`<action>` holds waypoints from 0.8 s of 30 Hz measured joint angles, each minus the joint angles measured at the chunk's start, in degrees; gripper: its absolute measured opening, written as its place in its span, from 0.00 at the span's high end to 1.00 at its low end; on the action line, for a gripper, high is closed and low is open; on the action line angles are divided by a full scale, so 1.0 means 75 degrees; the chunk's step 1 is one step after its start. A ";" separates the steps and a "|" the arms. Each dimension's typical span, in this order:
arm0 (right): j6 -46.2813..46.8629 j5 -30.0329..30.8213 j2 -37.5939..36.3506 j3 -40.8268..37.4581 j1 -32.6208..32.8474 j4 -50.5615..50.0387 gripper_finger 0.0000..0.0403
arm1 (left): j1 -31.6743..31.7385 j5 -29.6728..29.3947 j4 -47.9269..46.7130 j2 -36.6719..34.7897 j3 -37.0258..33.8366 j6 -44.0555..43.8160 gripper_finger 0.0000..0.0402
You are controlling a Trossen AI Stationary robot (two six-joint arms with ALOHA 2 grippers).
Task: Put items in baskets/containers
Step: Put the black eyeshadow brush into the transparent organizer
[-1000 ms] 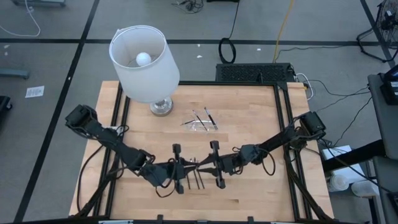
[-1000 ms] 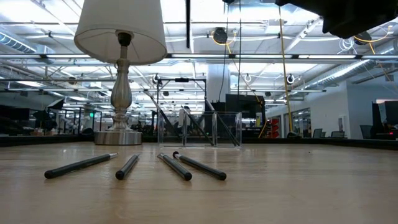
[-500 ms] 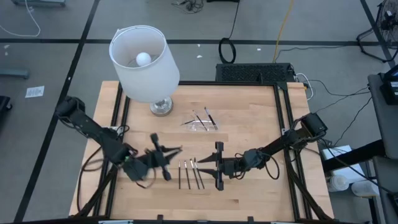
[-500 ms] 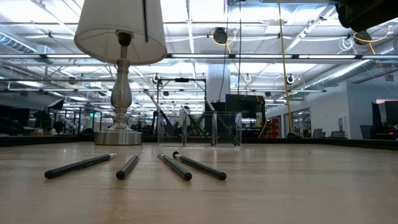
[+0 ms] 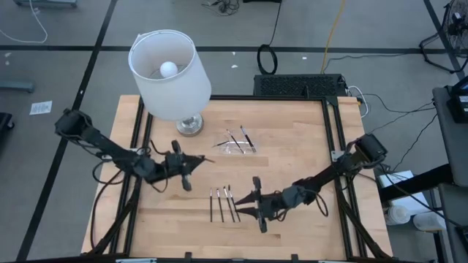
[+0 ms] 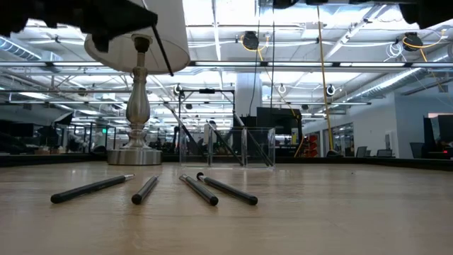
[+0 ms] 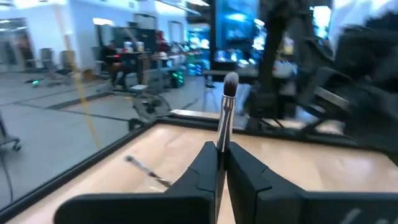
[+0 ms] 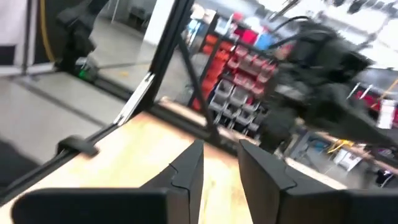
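Left gripper (image 5: 191,162) raised over the left half of the table (image 5: 292,146), between the lamp (image 5: 170,73) base and the row of loose sticks, fingers (image 7: 199,177) clamped tight on one brush (image 7: 225,109), its dark handle pinched between the pads and its pale bristled tip sticking out beyond them. Same brush seen from above as a thin line (image 5: 205,159) jutting toward the table's middle.

Right gripper (image 5: 248,204) raised near the front of the table, just beside the right end of the loose row, fingers (image 8: 186,168) parted with a clear gap and nothing between them.

Four sticks (image 5: 222,204) lying side by side on the wood in the overhead view; four dark sticks (image 6: 177,188) counted at table height, flat and fanned out, apart from both grippers.

Clear tray (image 5: 235,146) resting near the table's centre, right of the lamp base, with a few sticks (image 5: 243,137) lying in it; from table height, a transparent box (image 6: 226,147) behind the loose sticks.
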 joint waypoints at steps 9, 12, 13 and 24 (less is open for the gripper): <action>0.1962 0.0007 -0.0335 -0.0004 0.0234 -0.3047 0.90 | 0.1129 0.0044 0.1672 0.0719 -0.0536 -0.0142 0.96; 0.2074 -0.0007 -0.0333 -0.0009 0.0310 -0.3574 0.97 | 0.1497 0.0102 0.2454 0.1234 -0.0531 -0.0152 0.96; 0.2011 -0.0015 -0.0333 -0.0009 0.0323 -0.3688 0.98 | 0.1630 0.0138 0.2685 0.1427 -0.0531 -0.0185 0.96; 0.1963 -0.0019 -0.0333 -0.0864 0.0140 -0.2310 0.99 | 0.2858 0.0507 0.4049 0.3390 -0.0466 -0.1194 0.96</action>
